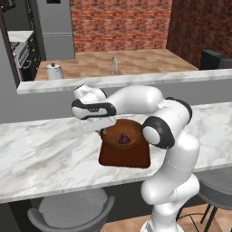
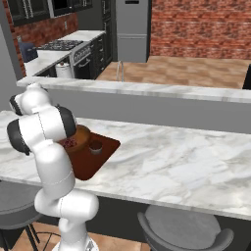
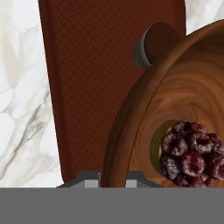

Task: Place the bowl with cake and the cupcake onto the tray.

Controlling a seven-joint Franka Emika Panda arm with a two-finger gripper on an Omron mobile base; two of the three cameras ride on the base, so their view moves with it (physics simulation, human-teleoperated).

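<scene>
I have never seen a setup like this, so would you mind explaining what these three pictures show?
It is a simulated kitchen with a white robot arm at a marble counter. Two pictures come from cameras behind the arm, on its left and right; the third looks along the gripper. On the counter lies a dark tray, with the bowl with cake and the small cupcake over it. The gripper's fingers are shut on the bowl's rim.

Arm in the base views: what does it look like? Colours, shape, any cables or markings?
Glossy white rounded arm with fat tubular links and dark grey-black bands at the joints. The hand is white with a black band. No cables or markings show.
</scene>
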